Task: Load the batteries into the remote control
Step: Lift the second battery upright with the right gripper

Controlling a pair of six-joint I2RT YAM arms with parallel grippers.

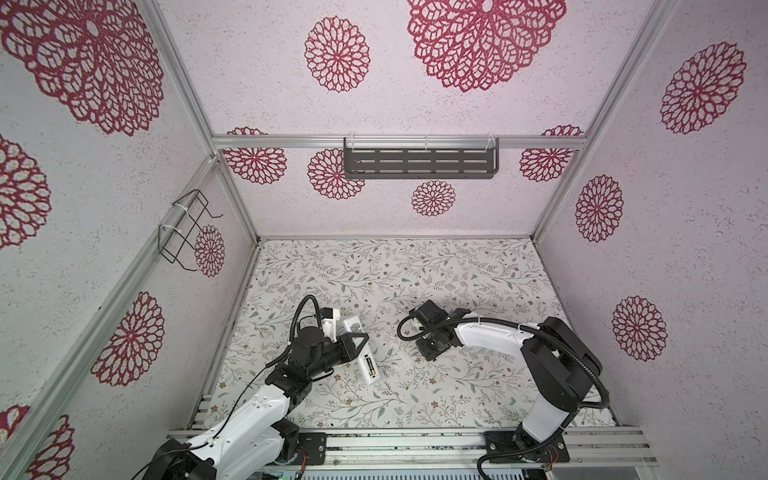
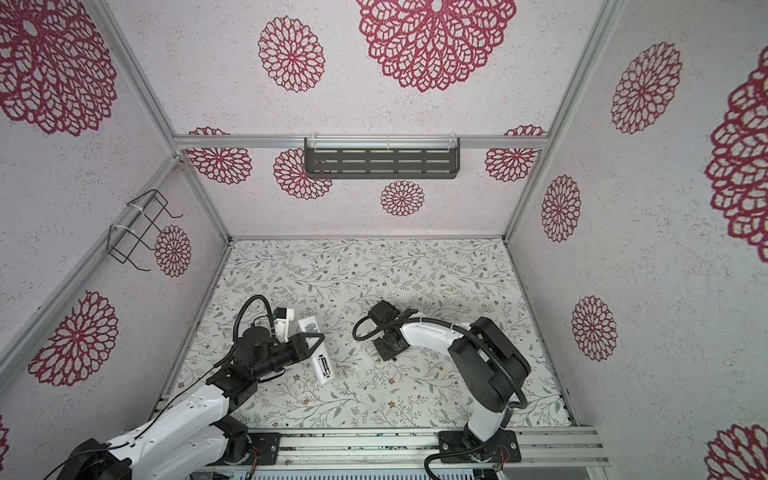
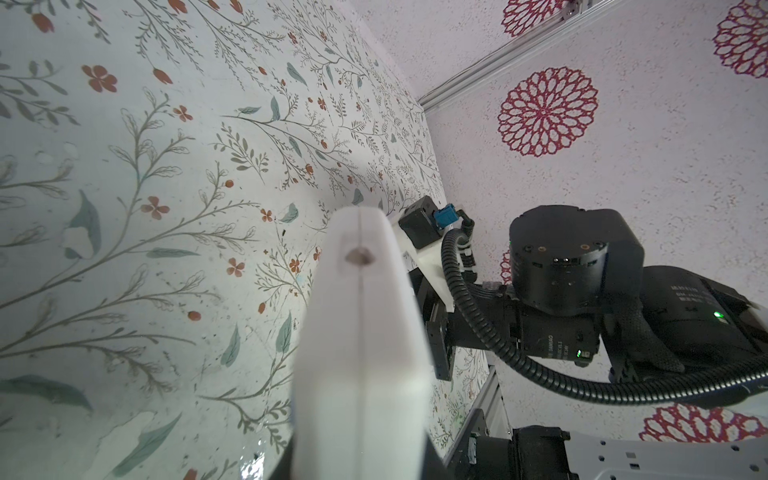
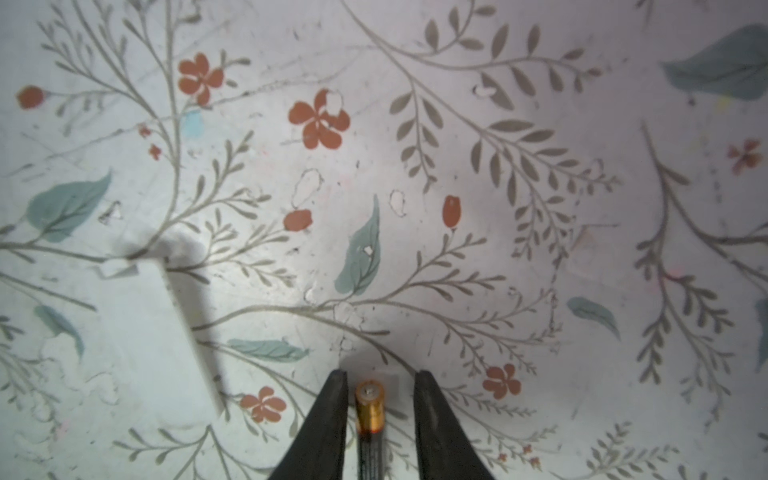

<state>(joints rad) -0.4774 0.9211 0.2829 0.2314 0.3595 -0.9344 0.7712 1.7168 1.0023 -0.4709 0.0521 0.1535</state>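
While the left end effector (image 1: 356, 348) clenches the remote control (image 1: 361, 368) bay-up, apparently steadying it with one battery (image 1: 369, 365) seated inside, the right end effector (image 4: 380, 376) straddles the second battery (image 4: 370, 409) lying on the desk (image 4: 498, 208). Its fingers are apart, gripping nothing; probably lining up a pickup.

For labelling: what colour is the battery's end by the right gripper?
Gold battery end; right wrist view.

Bright even light, soft shadows; fisheye bend @ edges; remote control (image 3: 361, 353) blurry.
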